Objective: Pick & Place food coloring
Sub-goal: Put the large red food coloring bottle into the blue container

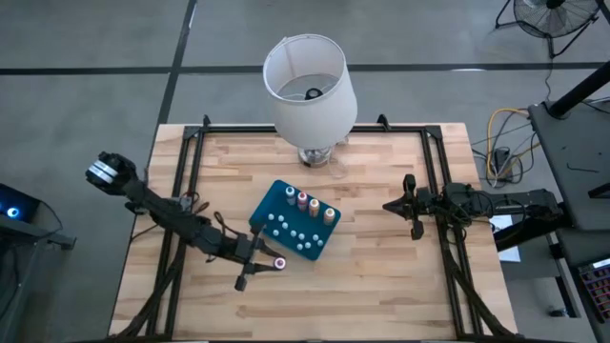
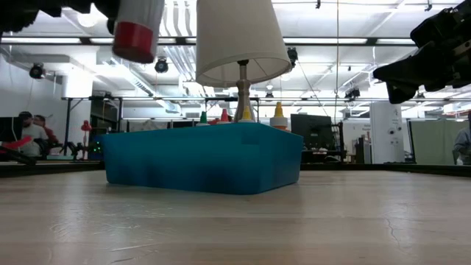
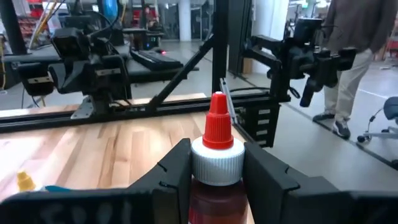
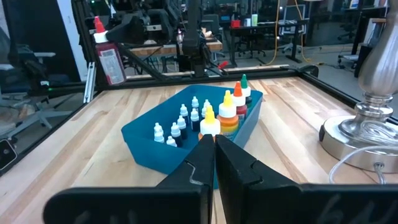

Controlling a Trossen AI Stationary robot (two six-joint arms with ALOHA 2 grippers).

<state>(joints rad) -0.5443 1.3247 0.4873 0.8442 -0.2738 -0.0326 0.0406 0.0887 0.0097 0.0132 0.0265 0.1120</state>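
The red food coloring bottle (image 3: 214, 168) is clamped in the left gripper (image 1: 268, 265), held above the table (image 1: 381, 276) near its front edge – just beside the teal tray (image 1: 270, 207). Placement remains. The right gripper (image 1: 408, 204) – shut, empty – waits toward the right edge.

No text can be read; the held red bottle's (image 4: 110, 61) label is too small.

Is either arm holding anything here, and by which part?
The left gripper holds a red-capped food coloring bottle, jaws clamped on its white collar. The right gripper is shut on nothing.
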